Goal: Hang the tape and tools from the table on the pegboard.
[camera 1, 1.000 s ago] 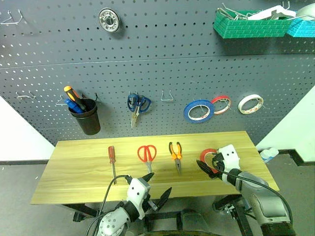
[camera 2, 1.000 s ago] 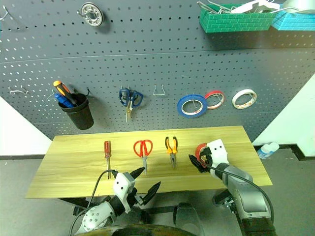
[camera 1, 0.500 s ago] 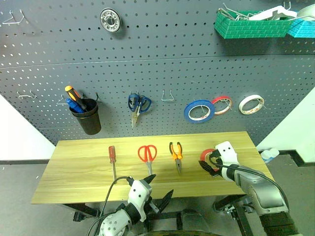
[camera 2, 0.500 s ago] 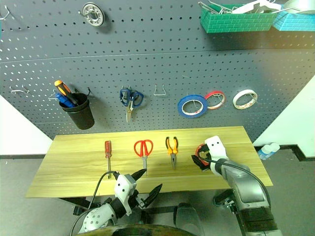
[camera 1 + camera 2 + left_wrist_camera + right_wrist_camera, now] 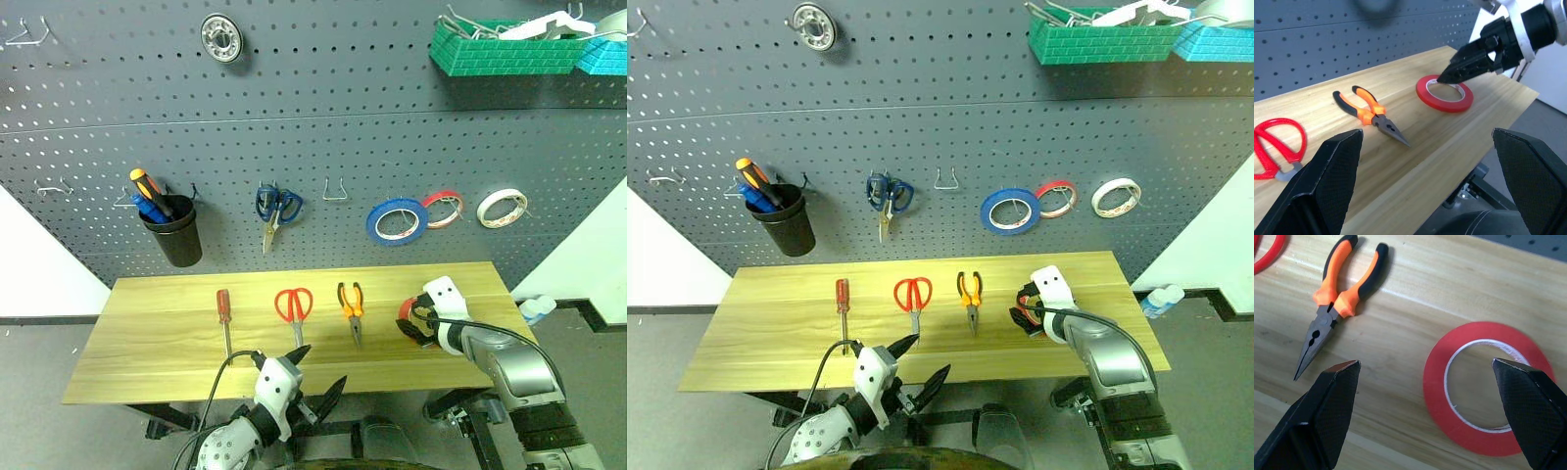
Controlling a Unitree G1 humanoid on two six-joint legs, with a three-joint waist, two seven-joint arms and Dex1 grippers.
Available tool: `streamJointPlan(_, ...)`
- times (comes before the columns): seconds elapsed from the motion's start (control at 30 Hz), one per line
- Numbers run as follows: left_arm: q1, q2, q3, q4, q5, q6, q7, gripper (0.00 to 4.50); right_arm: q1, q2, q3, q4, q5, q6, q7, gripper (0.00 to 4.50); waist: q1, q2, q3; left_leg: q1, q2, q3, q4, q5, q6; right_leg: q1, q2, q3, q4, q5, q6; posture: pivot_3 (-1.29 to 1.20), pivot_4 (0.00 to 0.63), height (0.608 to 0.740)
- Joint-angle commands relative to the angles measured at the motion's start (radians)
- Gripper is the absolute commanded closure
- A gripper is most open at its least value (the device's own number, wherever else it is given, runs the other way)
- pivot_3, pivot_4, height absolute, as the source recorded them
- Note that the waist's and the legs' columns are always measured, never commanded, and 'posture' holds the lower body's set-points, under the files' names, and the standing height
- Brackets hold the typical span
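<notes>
Left eye view: one tape (image 5: 415,315) and three tools on the table, both grippers' fingers open.

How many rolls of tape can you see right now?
4. The red tape lies on the table; a blue roll, a red-edged roll and a white roll hang on the pegboard.

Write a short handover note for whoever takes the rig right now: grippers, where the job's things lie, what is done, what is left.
Right gripper: open, over the red tape, not gripping.
Left gripper: open, holding nothing, at the table's near edge.
On the table: tape, screwdriver, red scissors, pliers.
Done: nothing hung on the pegboard yet.
Left: all four items.
</notes>
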Motion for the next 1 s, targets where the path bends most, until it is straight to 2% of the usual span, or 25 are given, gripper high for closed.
streamJointPlan(0.03, 0.027, -0.005, -0.012, -0.048, -0.027, -0.007, -0.001, 0.08, 0.003, -0.01, -0.004, -0.009, -0.002, -0.021, 0.011, 0.0, 0.0, -0.001, 0.011, 0.0, 0.0, 0.0, 0.0, 0.0, 0.0, 0.0, 0.0, 0.0, 0.0, 0.0, 0.0, -0.01, 0.071, 0.736)
streamJointPlan(0.1, 0.03, 0.212, 0.345, -0.145, -0.372, 0.141, -0.153, 0.08, 0.008, -0.015, -0.012, -0.012, -0.002, -0.023, 0.014, 0.0, -0.002, -0.004, 0.023, 0.0, 0.0, 0.0, 0.0, 0.0, 0.0, -0.001, -0.001, 0.0, 0.0, 0.0, 0.0, -0.01, 0.081, 0.736)
streamJointPlan(0.13, 0.009, 0.32, 0.497, -0.199, -0.533, 0.221, -0.209, 0.08, 0.011, -0.017, -0.014, -0.013, -0.002, -0.024, 0.016, 0.0, -0.002, -0.011, 0.034, 0.0, 0.001, 0.0, -0.001, 0.0, 0.0, -0.003, 0.0, 0.0, 0.004, -0.002, -0.002, 0.0, 0.086, 0.736)
streamJointPlan(0.17, 0.01, 0.397, 0.599, -0.212, -0.627, 0.26, -0.265, 0.08, 0.016, -0.017, -0.015, -0.016, -0.001, -0.02, 0.015, 0.0, -0.001, -0.014, 0.041, -0.001, 0.008, -0.001, -0.001, 0.0, 0.0, -0.005, 0.003, -0.006, 0.004, -0.002, -0.006, 0.0, 0.095, 0.736)
streamJointPlan(0.2, 0.018, 0.434, 0.65, -0.217, -0.7, 0.293, -0.294, 0.08, 0.024, -0.018, -0.01, -0.022, -0.002, -0.02, 0.018, 0.0, 0.0, -0.015, 0.044, -0.004, 0.013, -0.003, 0.0, 0.0, 0.0, -0.009, 0.005, -0.013, 0.004, -0.002, -0.01, 0.0, 0.103, 0.736)
streamJointPlan(0.27, 0.041, 0.472, 0.72, -0.226, -0.801, 0.358, -0.334, 0.08, 0.038, -0.02, -0.001, -0.033, -0.001, -0.02, 0.02, 0.0, 0.0, -0.001, 0.047, -0.014, 0.016, -0.004, 0.001, 0.003, -0.003, -0.017, 0.005, -0.018, 0.003, 0.003, -0.02, 0.0, 0.11, 0.736)
streamJointPlan(0.33, 0.057, 0.49, 0.759, -0.243, -0.814, 0.393, -0.355, 0.08, 0.053, -0.017, 0.001, -0.046, -0.001, -0.019, 0.017, 0.0, -0.002, 0.007, 0.048, -0.016, 0.011, 0.002, 0.001, 0.002, -0.003, -0.015, -0.001, -0.015, 0.003, 0.003, -0.018, 0.0, 0.117, 0.736)
streamJointPlan(0.43, 0.057, 0.487, 0.783, -0.254, -0.829, 0.434, -0.375, 0.08, 0.067, -0.012, -0.003, -0.06, 0.005, -0.012, 0.015, 0.0, -0.002, -0.004, 0.057, -0.017, 0.009, 0.006, 0.0, 0.001, -0.001, -0.016, -0.002, -0.012, 0.002, 0.004, -0.013, 0.0, 0.118, 0.736)
streamJointPlan(0.53, 0.049, 0.482, 0.784, -0.263, -0.837, 0.464, -0.394, 0.08, 0.072, -0.009, -0.004, -0.073, 0.009, -0.01, 0.011, 0.0, -0.001, -0.009, 0.06, -0.017, 0.009, 0.006, 0.0, 0.001, -0.001, -0.016, -0.002, -0.012, 0.002, 0.003, -0.015, -0.01, 0.118, 0.736)
streamJointPlan(0.83, 0.011, 0.46, 0.766, -0.265, -0.791, 0.496, -0.402, 0.08, 0.036, 0.02, -0.042, -0.061, 0.018, -0.017, -0.033, 0.0, -0.001, -0.008, 0.07, -0.015, 0.011, 0.005, 0.0, 0.001, -0.002, -0.016, -0.002, -0.012, 0.003, 0.003, -0.017, -0.02, 0.141, 0.736)
streamJointPlan(1.0, 0.006, 0.436, 0.723, -0.307, -0.709, 0.484, -0.384, 0.08, 0.001, 0.035, -0.038, -0.037, 0.002, -0.039, -0.057, 0.0, -0.003, -0.009, 0.083, -0.017, 0.011, 0.005, 0.0, 0.001, -0.002, -0.017, -0.002, -0.012, 0.003, 0.004, -0.017, -0.01, 0.166, 0.736)
